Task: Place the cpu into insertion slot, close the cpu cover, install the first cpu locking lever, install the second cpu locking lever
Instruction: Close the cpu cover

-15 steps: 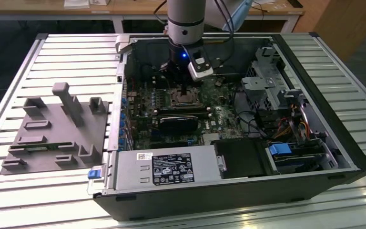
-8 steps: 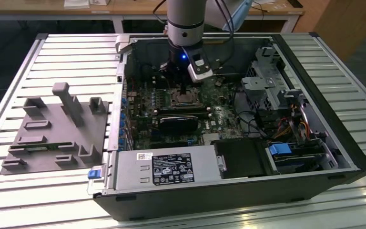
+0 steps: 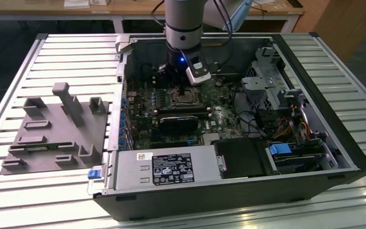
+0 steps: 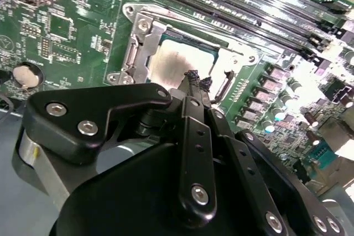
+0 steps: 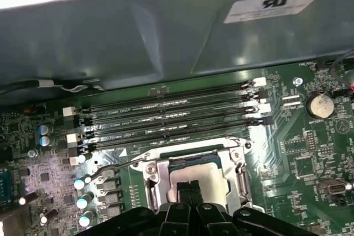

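Slatted metal tabletop [image 3: 17, 71] carries an open computer case [image 3: 234, 200] lying on its side, with a grey moulded fixture [image 3: 49, 138] beside it on the exterior view's left. Inside the case the green circuit board [image 5: 298, 158] lies flat. The arm [image 3: 183, 24] reaches straight down over its middle. Long black memory slots [image 5: 171, 114] run alongside the insertion slot [image 4: 166, 17], whose metal rim frames the socket.

The cpu cover [image 4: 146, 53] appears to lie flat over the slot, and its window shows the silver-grey top of the cpu [image 4: 171, 62], which sits inside the slot. A thin wire lever [image 5: 113, 167] juts out beside the socket; I cannot tell whether it is latched.

The gripper [image 4: 196, 78] hangs just above the cpu's top, its two fingertips pressed together with nothing between them.

The cpu looks light, stiff and smooth-topped, so probably slippery on the face and delicate underneath. Its opposite edges seem the safest hold. The cover looks like thin, springy sheet metal, best pushed on its frame rather than across the window.
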Available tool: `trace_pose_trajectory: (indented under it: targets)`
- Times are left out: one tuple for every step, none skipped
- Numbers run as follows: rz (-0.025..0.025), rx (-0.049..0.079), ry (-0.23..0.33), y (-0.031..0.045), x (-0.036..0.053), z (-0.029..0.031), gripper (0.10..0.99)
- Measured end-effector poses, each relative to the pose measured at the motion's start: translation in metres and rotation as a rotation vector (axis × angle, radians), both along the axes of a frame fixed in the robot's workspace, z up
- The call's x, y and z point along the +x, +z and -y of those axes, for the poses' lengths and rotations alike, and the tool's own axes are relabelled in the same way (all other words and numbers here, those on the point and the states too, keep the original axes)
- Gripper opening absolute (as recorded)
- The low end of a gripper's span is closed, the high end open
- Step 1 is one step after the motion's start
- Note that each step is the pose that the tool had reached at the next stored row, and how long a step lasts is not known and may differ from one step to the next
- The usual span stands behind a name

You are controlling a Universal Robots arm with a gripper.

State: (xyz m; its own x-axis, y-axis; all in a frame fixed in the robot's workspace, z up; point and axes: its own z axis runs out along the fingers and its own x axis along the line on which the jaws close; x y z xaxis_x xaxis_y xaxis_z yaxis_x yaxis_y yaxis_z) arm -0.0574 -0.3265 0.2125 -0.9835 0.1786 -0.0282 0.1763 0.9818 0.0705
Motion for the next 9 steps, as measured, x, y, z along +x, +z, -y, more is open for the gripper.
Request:
trace_pose_trajectory:
  targets:
    - [0.0001,0.000,0.001,-0.0005,-0.0012,0.0002,0.102]
    - [0.0000,0.000,0.002,-0.0010,-0.0025,0.0005,0.102]
    - [0.0000,0.000,0.004,-0.0015,-0.0042,0.0007,0.102]
    - [0.0001,0.000,0.006,-0.0019,-0.0058,0.0008,0.102]
    - [0.0001,0.001,0.008,-0.0021,-0.0074,0.0008,0.102]
    - [0.0004,0.001,0.010,-0.0022,-0.0087,0.0009,0.102]
    - [0.0011,0.002,0.012,-0.0024,-0.0100,0.0009,0.102]
    - [0.0023,0.003,0.013,-0.0025,-0.0113,0.0009,0.102]
    - [0.0038,0.003,0.015,-0.0026,-0.0126,0.0010,0.102]
